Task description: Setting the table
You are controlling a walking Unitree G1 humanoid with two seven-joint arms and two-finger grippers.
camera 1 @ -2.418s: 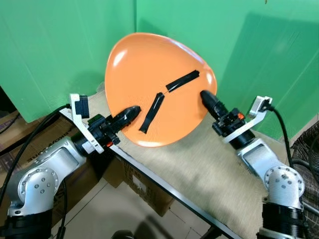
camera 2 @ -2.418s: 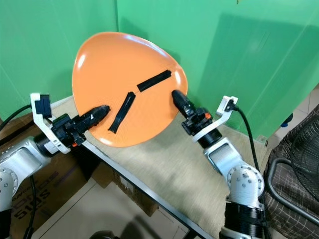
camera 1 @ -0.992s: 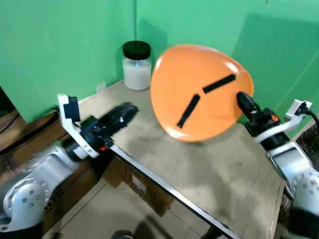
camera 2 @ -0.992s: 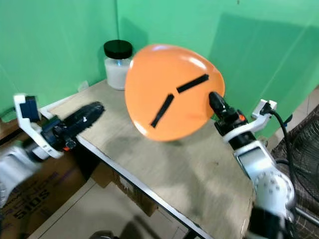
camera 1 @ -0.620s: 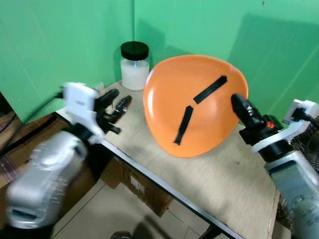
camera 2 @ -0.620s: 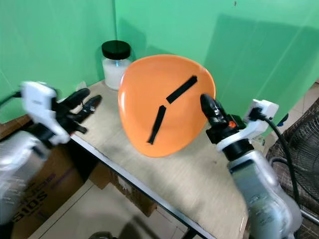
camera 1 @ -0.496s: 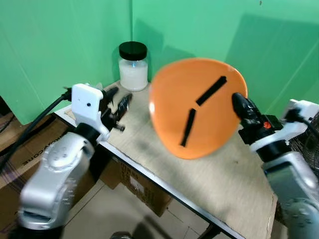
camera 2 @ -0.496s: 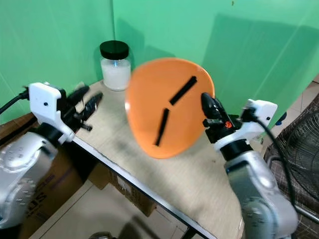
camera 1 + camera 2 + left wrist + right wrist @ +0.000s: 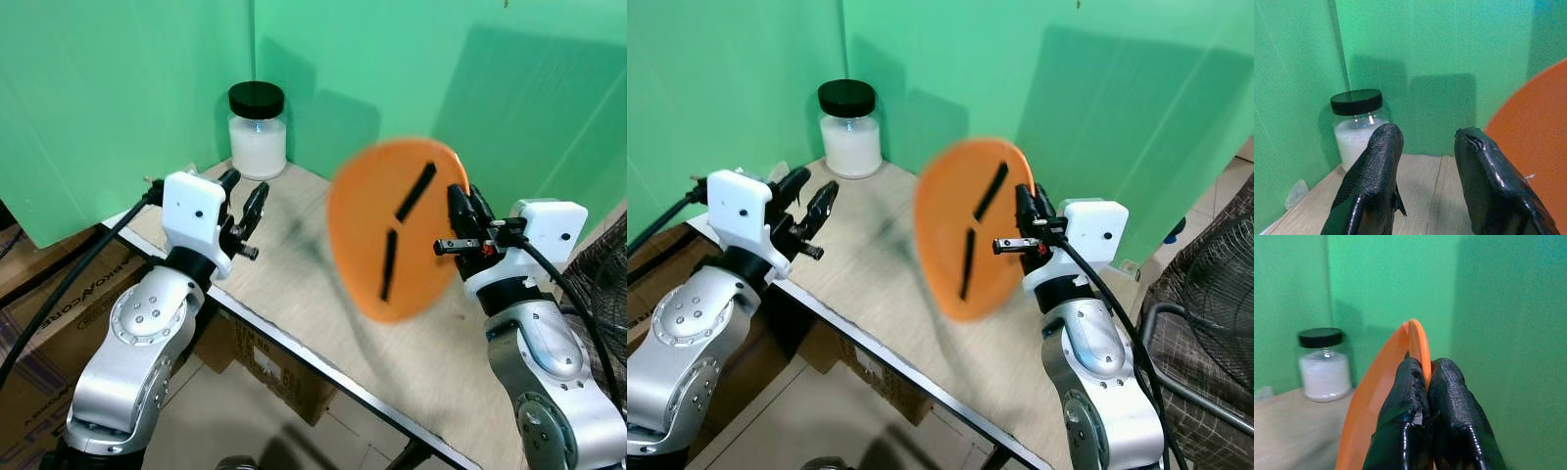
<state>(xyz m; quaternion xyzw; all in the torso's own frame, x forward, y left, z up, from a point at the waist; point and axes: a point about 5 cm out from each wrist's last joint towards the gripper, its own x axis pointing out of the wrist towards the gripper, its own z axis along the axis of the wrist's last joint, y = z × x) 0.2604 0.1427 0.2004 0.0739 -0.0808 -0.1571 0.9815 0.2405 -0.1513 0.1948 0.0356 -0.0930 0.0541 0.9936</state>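
The orange plate (image 9: 397,230) hangs above the middle of the desk (image 9: 323,294), nearly upright, with two black strips on the face turned toward the robot. Its outline is blurred. The right tool (image 9: 1422,377) pinches the plate's rim, its two black fingers (image 9: 1408,387) pressed on either side of the thin orange edge. In the head views that tool sits at the plate's right edge, above the right part of the desk.

The left tool (image 9: 1425,156) is spread apart and holds nothing, above the desk's left front edge. A glass jar (image 9: 257,132) of white powder with a black lid stands at the back left corner against the green wall (image 9: 127,78). Cardboard boxes (image 9: 274,367) sit below the desk.
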